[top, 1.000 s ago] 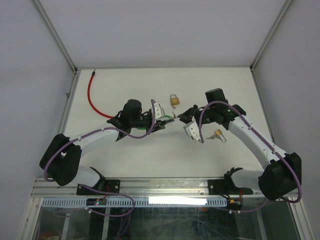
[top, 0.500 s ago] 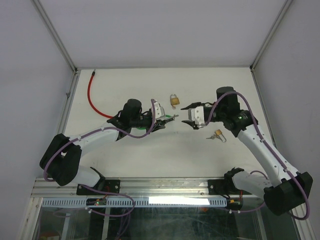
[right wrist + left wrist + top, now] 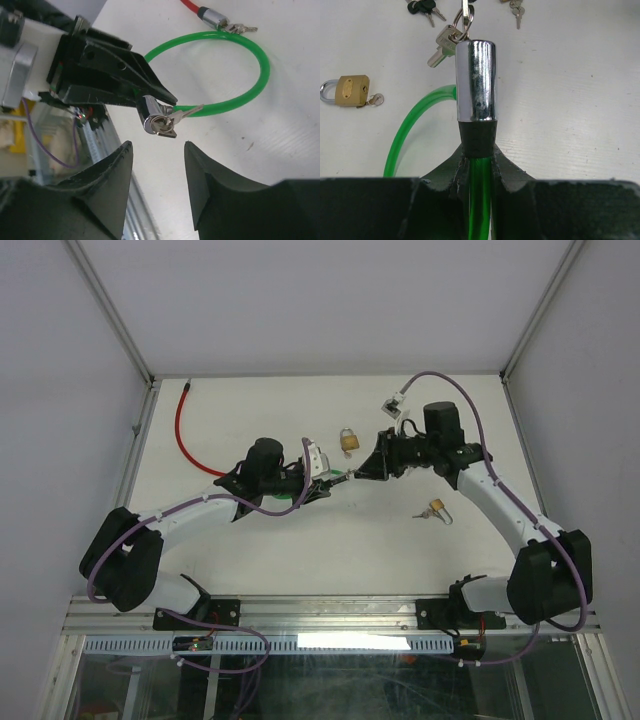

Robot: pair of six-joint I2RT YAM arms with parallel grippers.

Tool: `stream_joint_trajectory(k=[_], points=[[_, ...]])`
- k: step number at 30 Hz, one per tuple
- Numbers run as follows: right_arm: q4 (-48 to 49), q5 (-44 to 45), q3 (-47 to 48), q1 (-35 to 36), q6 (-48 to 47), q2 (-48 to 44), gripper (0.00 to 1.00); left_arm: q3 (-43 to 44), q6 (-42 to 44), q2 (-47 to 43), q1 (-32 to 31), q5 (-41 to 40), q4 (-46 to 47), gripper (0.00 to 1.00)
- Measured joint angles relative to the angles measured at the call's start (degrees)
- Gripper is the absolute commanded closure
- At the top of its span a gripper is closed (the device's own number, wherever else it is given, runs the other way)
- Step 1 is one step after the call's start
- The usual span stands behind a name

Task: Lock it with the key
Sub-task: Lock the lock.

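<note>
Now, left claw (image 3: 332,483): closed tight on the green cable lock (image 3: 476,80), gripping the black sleeve just below its shiny metal barrel. The barrel points away from the wrist, toward the right claw.
Right claw (image 3: 158,147): jaws apart with nothing between them. It faces the end of the barrel, near it but not touching.
Green cable lock: near the middle of the white tabletop (image 3: 250,410), between the two claws. Its green cable curves round in a loop beside the left claw.
Bunch of keys (image 3: 165,129): hangs on a ring at the free end of the barrel, with one key sticking out sideways toward the green loop. Whether a key sits in the keyhole cannot be told.
Brass padlock (image 3: 348,440): lying flat on the tabletop just behind the two claws, with a small key beside it.
Second padlock (image 3: 436,508): on the tabletop near the right arm, with a key at its side.
Red cable (image 3: 181,430): along the far left edge of the tabletop, with its near end by the green loop.
</note>
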Motion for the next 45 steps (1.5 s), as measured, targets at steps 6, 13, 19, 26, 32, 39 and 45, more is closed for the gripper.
stream_joint_trajectory(k=[6, 13, 19, 26, 32, 39, 45], points=[[3.3, 0.5, -0.3, -3.2, 19.2, 0.2, 0.52, 0.0, -0.2, 0.0, 0.0, 0.0, 0.0, 1.0], [5.3, 0.2, -0.8, -3.5, 30.5, 3.4, 0.54, 0.2, -0.6, 0.0, 0.0, 0.0, 0.0, 1.0], [3.0, 0.3, 0.2, -2.7, 34.1, 7.7, 0.55, 0.2, -0.7, 0.1, 0.0, 0.0, 0.0, 1.0], [2.7, 0.2, 0.6, -1.5, 37.5, 7.5, 0.61, 0.3, -0.8, 0.1, 0.0, 0.0, -0.1, 1.0], [2.5, 0.2, 0.6, -1.2, 38.7, 7.4, 0.71, 0.3, -0.9, 0.1, 0.0, 0.0, -0.1, 1.0], [2.5, 0.3, 0.6, -1.1, 39.0, 6.8, 0.81, 0.3, -0.9, 0.1, 0.0, 0.0, -0.1, 1.0], [2.4, 0.5, 0.6, -1.0, 38.2, 6.8, 0.88, 0.3, -0.9, 0.1, 0.0, 0.0, -0.1, 1.0]])
